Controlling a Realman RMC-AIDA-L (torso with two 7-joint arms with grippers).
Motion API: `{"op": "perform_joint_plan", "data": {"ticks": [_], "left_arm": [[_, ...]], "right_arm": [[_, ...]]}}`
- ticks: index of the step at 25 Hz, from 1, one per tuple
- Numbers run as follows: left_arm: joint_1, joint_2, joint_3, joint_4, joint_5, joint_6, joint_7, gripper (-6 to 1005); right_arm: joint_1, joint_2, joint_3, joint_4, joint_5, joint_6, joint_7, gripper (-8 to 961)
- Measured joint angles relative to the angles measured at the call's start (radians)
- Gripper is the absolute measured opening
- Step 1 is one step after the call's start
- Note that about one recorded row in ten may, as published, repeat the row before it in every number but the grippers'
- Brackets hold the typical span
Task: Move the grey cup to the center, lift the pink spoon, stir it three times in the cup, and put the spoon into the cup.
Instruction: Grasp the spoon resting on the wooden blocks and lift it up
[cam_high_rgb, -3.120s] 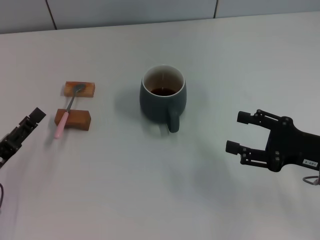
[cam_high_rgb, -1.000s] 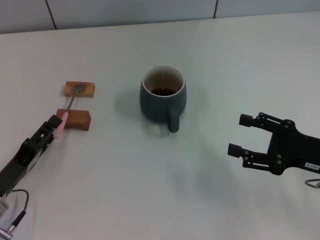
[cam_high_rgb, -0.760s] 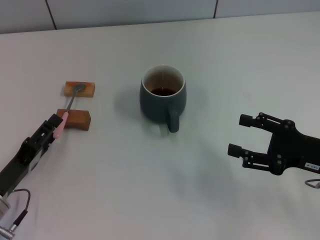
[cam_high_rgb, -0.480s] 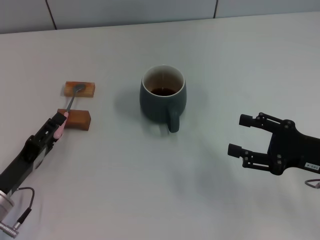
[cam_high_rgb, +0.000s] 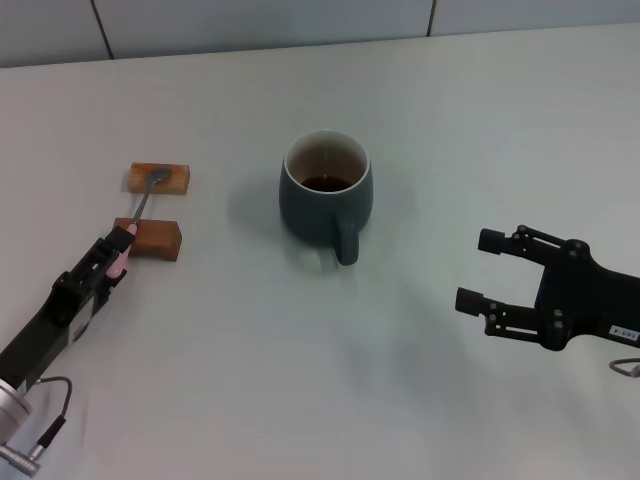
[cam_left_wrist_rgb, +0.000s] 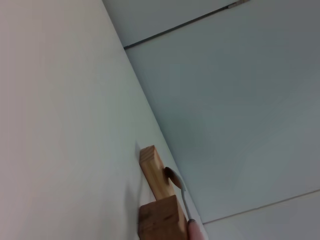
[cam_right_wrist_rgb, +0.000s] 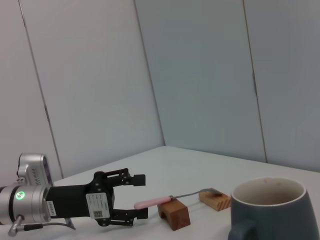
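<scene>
The grey cup (cam_high_rgb: 326, 195) stands mid-table with dark liquid inside, its handle toward me; the right wrist view shows the cup (cam_right_wrist_rgb: 267, 210) close by. The pink spoon (cam_high_rgb: 141, 207) lies bridged over two wooden blocks, bowl on the far one. My left gripper (cam_high_rgb: 112, 250) reaches in low from the near left. In the right wrist view my left gripper (cam_right_wrist_rgb: 141, 196) is open, one finger above and one below the tip of the spoon (cam_right_wrist_rgb: 165, 200)'s pink handle. My right gripper (cam_high_rgb: 478, 268) hovers open to the right of the cup, holding nothing.
The far wooden block (cam_high_rgb: 178, 178) and the near wooden block (cam_high_rgb: 160, 240) carry the spoon left of the cup. The white table (cam_high_rgb: 300, 380) ends at a wall seam at the back. The left wrist view shows both blocks (cam_left_wrist_rgb: 156, 175) and the spoon's bowl.
My left arm has come in from the left edge and slid forward until its fingers straddle the pink handle's end. Cup, spoon and right arm have stayed put.
</scene>
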Motion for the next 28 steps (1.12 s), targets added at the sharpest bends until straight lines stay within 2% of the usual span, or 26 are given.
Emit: {"op": "perform_joint_plan", "data": {"ticks": [28], "left_arm": [[-0.03, 0.0, -0.005, -0.02, -0.001, -0.052, -0.044, 768]], "right_arm": [[0.0, 0.0, 0.0, 0.0, -0.01, 0.0, 0.0, 827]]}}
